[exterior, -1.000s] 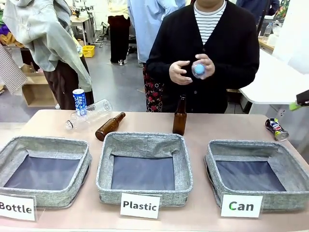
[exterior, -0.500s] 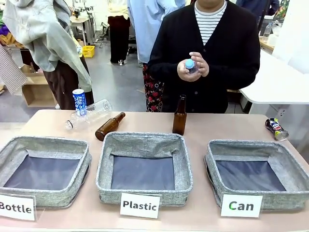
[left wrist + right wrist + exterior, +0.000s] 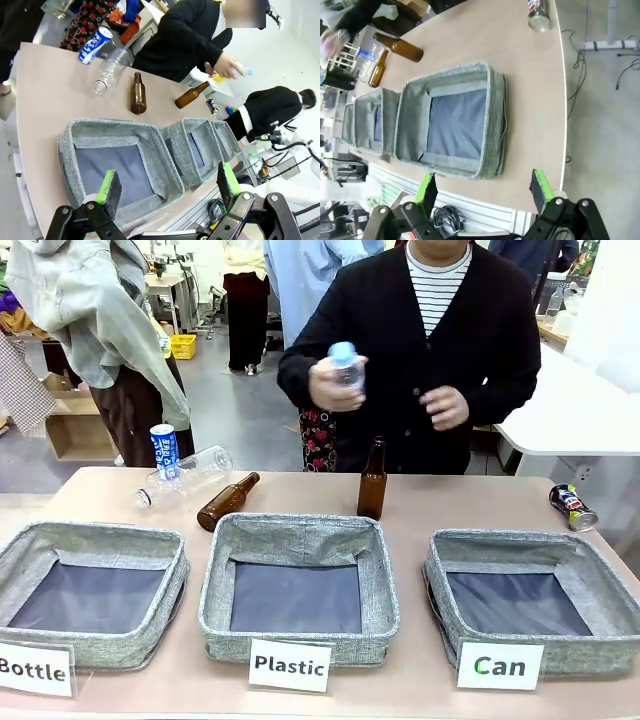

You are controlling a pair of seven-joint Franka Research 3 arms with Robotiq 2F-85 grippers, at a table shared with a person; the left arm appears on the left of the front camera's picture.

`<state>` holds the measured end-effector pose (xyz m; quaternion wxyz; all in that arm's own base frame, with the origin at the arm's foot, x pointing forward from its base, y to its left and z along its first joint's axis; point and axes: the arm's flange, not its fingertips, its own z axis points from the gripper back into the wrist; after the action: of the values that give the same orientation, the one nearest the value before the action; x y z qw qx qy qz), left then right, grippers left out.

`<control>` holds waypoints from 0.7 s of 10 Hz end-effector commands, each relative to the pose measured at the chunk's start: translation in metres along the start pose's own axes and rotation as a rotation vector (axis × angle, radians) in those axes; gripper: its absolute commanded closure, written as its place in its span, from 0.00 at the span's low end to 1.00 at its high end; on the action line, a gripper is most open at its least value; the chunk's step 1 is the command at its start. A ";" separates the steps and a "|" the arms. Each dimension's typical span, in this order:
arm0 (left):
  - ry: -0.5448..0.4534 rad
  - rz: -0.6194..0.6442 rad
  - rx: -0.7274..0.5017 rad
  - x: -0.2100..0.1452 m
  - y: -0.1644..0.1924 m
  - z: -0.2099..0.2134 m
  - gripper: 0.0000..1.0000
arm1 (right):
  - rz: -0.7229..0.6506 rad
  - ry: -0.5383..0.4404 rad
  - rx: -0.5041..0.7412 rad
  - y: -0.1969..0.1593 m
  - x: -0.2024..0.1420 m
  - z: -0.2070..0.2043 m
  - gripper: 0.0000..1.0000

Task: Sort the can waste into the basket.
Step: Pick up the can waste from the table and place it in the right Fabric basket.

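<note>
The black can (image 3: 573,507) with red-yellow marks is laid sideways behind the grey basket (image 3: 530,540), far right; the blue-white can (image 3: 164,450) is stood far left. The left gripper (image 3: 167,179) and right gripper (image 3: 483,186) are held wide apart, gripping nothing.

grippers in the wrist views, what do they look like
Both look alike: the left gripper and the right gripper each have two black fingers built from jointed bars with round pivots, tipped with bright green pads.

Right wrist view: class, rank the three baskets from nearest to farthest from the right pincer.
1. Can basket, directly ahead of the right pincer, right end of the row.
2. Plastic basket, in the middle.
3. Bottle basket, at the left end.
</note>
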<state>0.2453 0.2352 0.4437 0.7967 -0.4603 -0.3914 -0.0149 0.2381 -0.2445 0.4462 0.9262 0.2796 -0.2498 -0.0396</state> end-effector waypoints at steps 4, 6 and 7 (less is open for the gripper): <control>-0.016 -0.025 -0.016 0.001 0.002 0.000 0.00 | 0.138 0.024 -0.212 0.112 0.057 -0.067 0.00; -0.016 -0.025 -0.016 0.001 0.002 0.000 0.00 | 0.118 0.031 -0.276 0.133 0.084 -0.086 0.00; -0.016 -0.025 -0.016 0.001 0.002 0.000 0.00 | 0.115 0.041 -0.291 0.138 0.096 -0.097 0.00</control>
<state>0.2457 0.2359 0.4426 0.7972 -0.4602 -0.3906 -0.0150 0.3479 -0.0995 0.4970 0.9583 0.1434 -0.2472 0.0057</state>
